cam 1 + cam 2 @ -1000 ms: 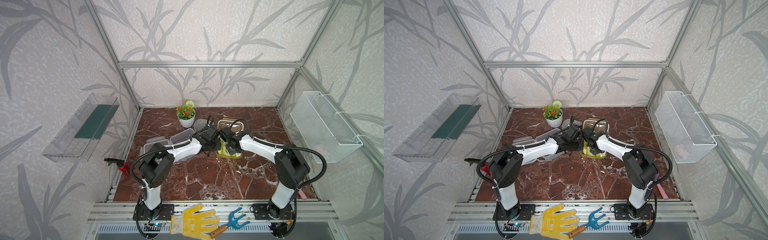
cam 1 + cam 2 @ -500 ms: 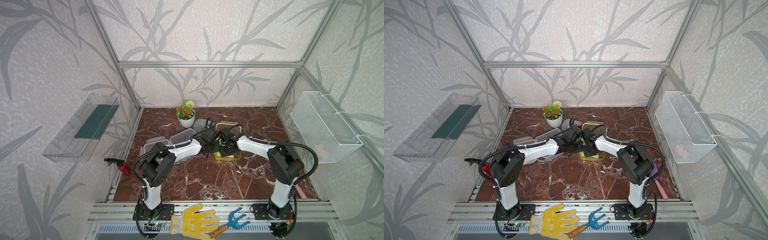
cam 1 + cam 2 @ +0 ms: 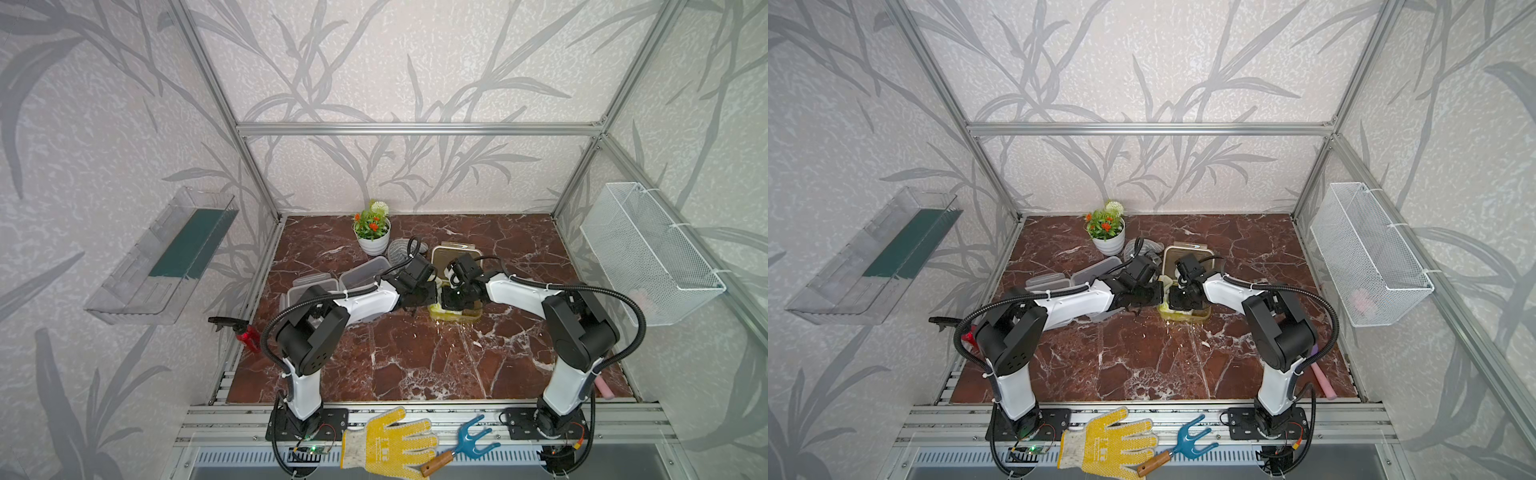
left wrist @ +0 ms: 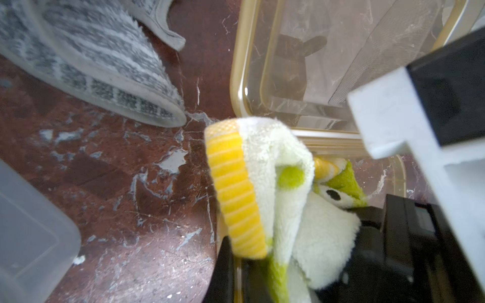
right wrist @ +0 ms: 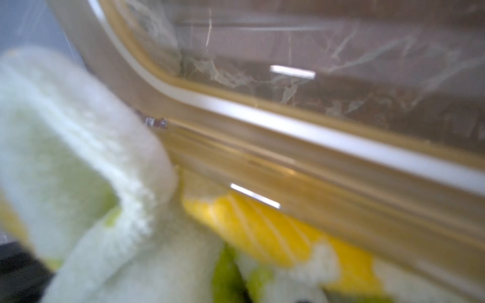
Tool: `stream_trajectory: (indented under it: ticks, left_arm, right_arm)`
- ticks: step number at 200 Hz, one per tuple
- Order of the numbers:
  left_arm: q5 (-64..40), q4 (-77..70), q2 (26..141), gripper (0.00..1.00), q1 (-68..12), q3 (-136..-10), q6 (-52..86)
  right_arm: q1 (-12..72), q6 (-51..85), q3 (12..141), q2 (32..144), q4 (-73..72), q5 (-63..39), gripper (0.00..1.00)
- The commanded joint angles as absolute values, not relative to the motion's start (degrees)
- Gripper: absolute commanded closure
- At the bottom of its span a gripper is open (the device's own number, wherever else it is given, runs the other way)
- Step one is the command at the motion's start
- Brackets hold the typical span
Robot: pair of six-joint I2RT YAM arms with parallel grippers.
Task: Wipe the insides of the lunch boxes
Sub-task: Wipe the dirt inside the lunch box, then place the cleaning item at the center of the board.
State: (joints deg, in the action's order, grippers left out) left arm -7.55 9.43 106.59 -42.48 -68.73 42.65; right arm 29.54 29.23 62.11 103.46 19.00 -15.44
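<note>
Red-brown marble tabletop (image 3: 399,357), white-veined; leaf-patterned walls (image 3: 374,62), aluminium frame (image 3: 415,129).

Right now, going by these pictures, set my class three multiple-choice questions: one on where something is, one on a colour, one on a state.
1. Where is the flower pot?
A. At the back of the table
B. In the wire basket
C. On the front rail

2. What colour is the glove?
A. Blue
B. Yellow
C. Red

3. How is the amber lunch box?
A. Lidded
B. Upside down
C. Open, with a cloth inside

Answers: A, it stands near the rear wall; B, it is plainly yellow in both top views; C, its lid is off and sits beyond it.
</note>
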Motion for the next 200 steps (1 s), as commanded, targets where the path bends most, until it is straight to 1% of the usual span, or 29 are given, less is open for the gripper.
stream_trajectory:
  ticks: [1,20,25,64,118,150,177,200]
  left_arm:
    - [-6.5,11.1,104.3,0.94,-42.7,-69.8,43.1]
    - [-5.9,13.3,104.2,0.93,-42.7,-71.4,42.8]
    - [-5.8,13.8,104.2,0.93,-42.7,-71.8,42.8]
    - [-5.1,17.0,105.1,0.88,-42.7,-74.6,42.8]
    - [-4.6,16.3,104.4,0.67,-42.7,-73.7,43.0]
    - [-3.6,16.5,104.6,0.64,-42.7,-73.7,42.3]
    - [-3.5,14.8,103.8,0.63,-42.7,-72.7,41.6]
    - [-3.0,14.9,103.5,0.63,-42.7,-72.6,40.8]
  right_arm:
    - [29.7,27.4,64.0,99.4,22.7,-15.4,1.0]
    - [30.2,24.3,66.6,98.1,28.0,-11.1,1.0]
    - [30.2,23.9,66.9,96.2,28.9,-10.5,1.0]
    - [30.2,21.5,66.1,88.5,31.4,-7.7,1.0]
    - [27.8,20.2,67.7,73.1,35.8,-2.0,1.0]
    - [26.9,19.3,68.5,64.8,34.8,2.0,1.0]
    - [26.0,17.7,70.7,61.2,37.2,5.3,1.0]
    - [25.3,15.6,71.0,58.7,37.7,13.8,1.0]
